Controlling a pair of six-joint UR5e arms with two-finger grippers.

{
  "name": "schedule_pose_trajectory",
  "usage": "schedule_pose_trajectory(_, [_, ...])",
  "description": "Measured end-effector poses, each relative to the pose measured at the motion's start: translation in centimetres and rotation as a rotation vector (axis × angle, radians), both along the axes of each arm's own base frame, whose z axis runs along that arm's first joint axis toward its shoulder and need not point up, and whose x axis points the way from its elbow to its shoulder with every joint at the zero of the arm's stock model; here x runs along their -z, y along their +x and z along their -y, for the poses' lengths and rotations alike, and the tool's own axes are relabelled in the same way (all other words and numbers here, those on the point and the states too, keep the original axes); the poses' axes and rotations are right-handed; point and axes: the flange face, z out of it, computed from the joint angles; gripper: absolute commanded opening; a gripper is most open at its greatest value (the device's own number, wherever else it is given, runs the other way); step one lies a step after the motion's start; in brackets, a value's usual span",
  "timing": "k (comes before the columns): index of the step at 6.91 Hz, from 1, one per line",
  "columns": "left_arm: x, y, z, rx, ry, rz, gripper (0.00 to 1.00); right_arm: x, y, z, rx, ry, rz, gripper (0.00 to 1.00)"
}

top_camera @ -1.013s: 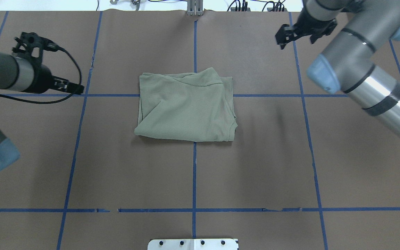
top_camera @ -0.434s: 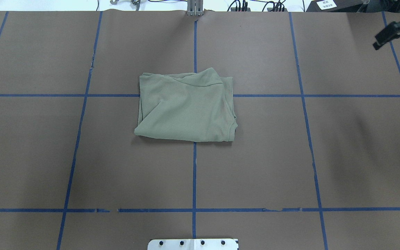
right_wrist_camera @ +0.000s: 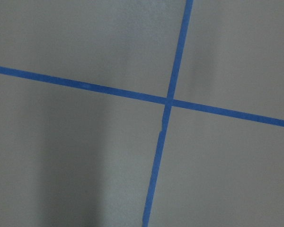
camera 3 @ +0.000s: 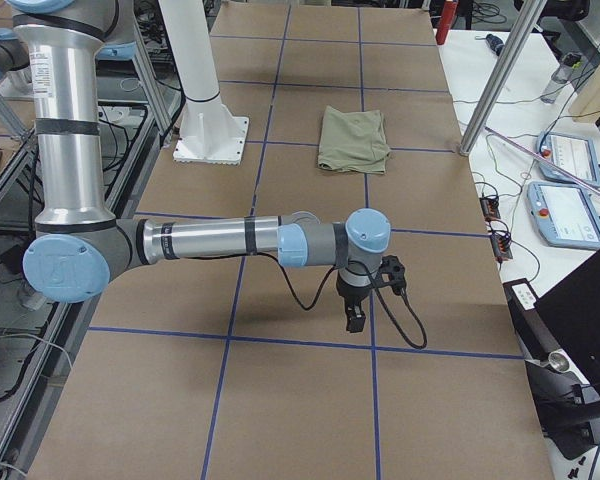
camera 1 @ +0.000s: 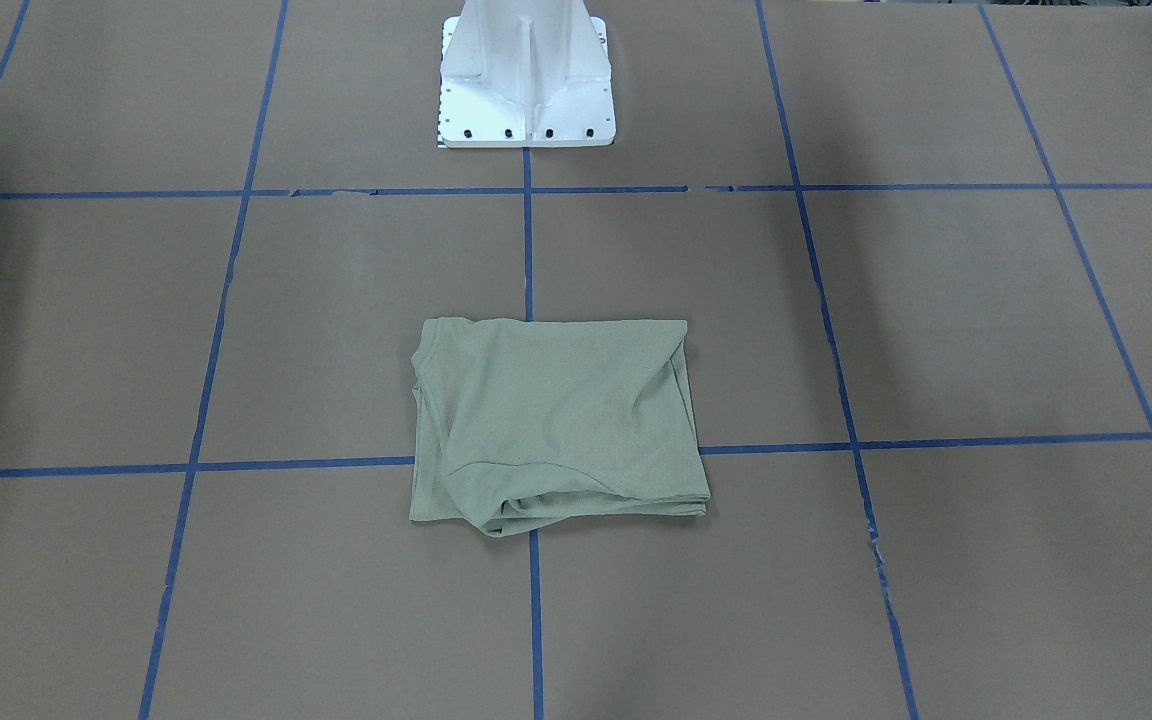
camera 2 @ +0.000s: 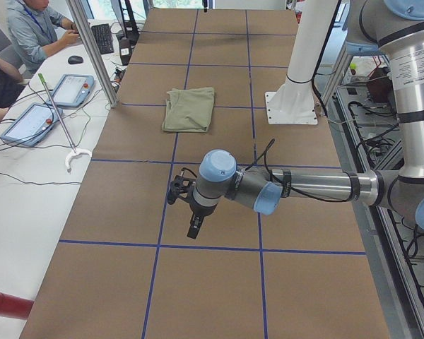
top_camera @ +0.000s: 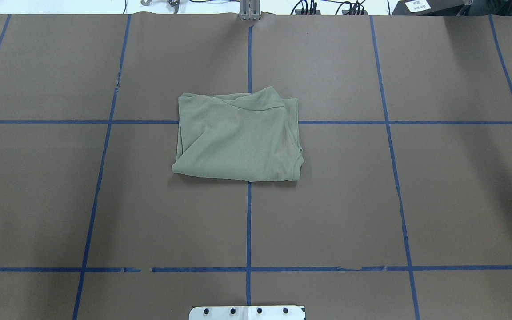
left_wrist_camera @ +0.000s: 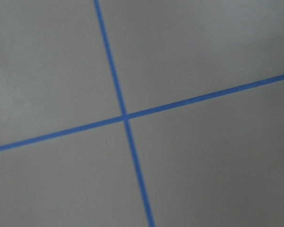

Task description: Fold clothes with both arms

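The pale sage-green shirt (top_camera: 238,138) lies folded into a compact rectangle at the middle of the brown table, and also shows in the front view (camera 1: 556,420) and in both side views (camera 2: 189,108) (camera 3: 353,138). Neither arm appears in the overhead or front views. My left gripper (camera 2: 192,229) shows only in the exterior left view, hanging over bare table far from the shirt. My right gripper (camera 3: 354,318) shows in the exterior right view and at the very top edge of the exterior left view, also far from the shirt. Both grippers are open. Both wrist views show only brown paper and blue tape.
The white pedestal base (camera 1: 526,90) stands behind the shirt on the robot's side. Blue tape lines (top_camera: 249,222) grid the brown table cover. Operators and teach pendants (camera 2: 71,88) sit at the far side table, with a metal post (camera 3: 490,80) at the table's edge.
Both arms have swung outward and left the overhead view, the left arm to the left and the right arm to the right. The shirt has not moved.
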Motion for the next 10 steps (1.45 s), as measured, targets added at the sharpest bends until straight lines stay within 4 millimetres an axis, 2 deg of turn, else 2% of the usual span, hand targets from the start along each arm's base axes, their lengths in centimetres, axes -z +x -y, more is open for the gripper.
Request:
schedule_pose_trajectory(1, [-0.9,-0.5,-0.1,-0.007,-0.086,0.003,1.0,-1.0,0.3,-0.9,-0.006,0.0,0.0,1.0])
schedule_pose_trajectory(3, [-1.6,-0.7,-0.5,-0.016,-0.154,0.002,1.0,-1.8,0.5,-1.8,-0.012,-0.005,0.001,1.0])
schedule_pose_trajectory(6, [-1.1,-0.1,-0.5,-0.032,-0.164,-0.078,1.0,-2.3,0.5,-2.7,-0.014,-0.02,0.009,1.0])
schedule_pose_trajectory(10, [-0.5,-0.1,-0.3,-0.03,-0.159,-0.092,1.0,-1.6,0.3,-2.9,-0.011,-0.012,0.042,1.0])
